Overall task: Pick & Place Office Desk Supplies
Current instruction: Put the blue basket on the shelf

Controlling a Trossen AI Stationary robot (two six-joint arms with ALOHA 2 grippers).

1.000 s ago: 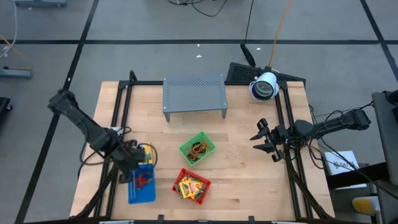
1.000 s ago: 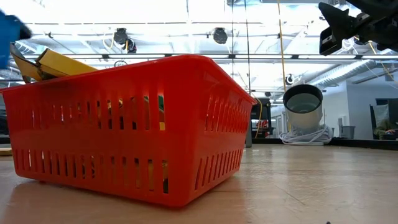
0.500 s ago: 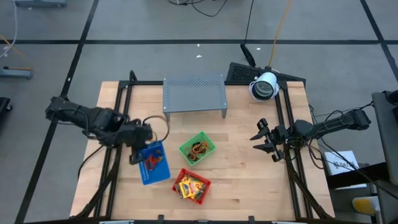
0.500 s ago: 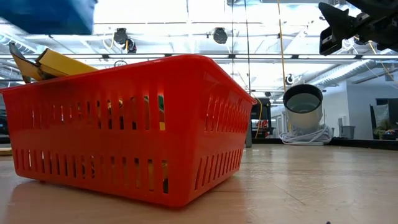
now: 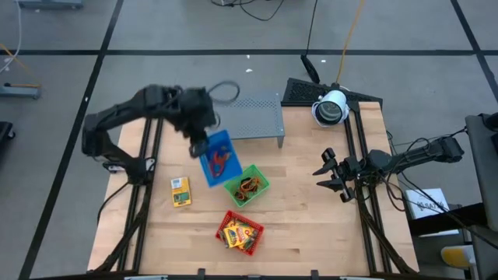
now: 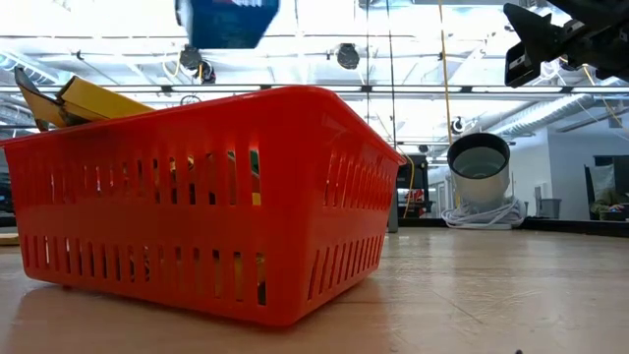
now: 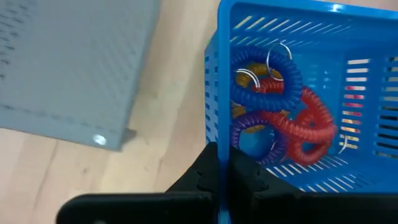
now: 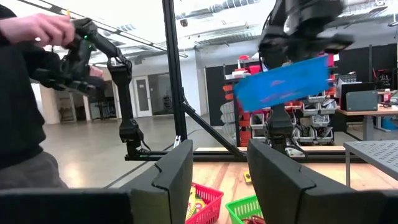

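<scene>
High view, from left to right: a yellow packet (image 5: 180,191) lies on the bench (image 5: 311,233). The left hand (image 5: 199,128) is clamped on the wall of the blue tray (image 5: 217,156) and holds it in the air, tilted; coiled bands (image 7: 280,118) lie inside. Next come the green tray (image 5: 247,186) and the red tray (image 5: 240,232). At the right edge, the right hand (image 5: 331,177) waits with fingers apart.

L arm raised mid-table, left gripper (image 5: 204,134) fingers clamped; R arm parked at edge, right gripper (image 5: 327,173) fingers apart.
</scene>
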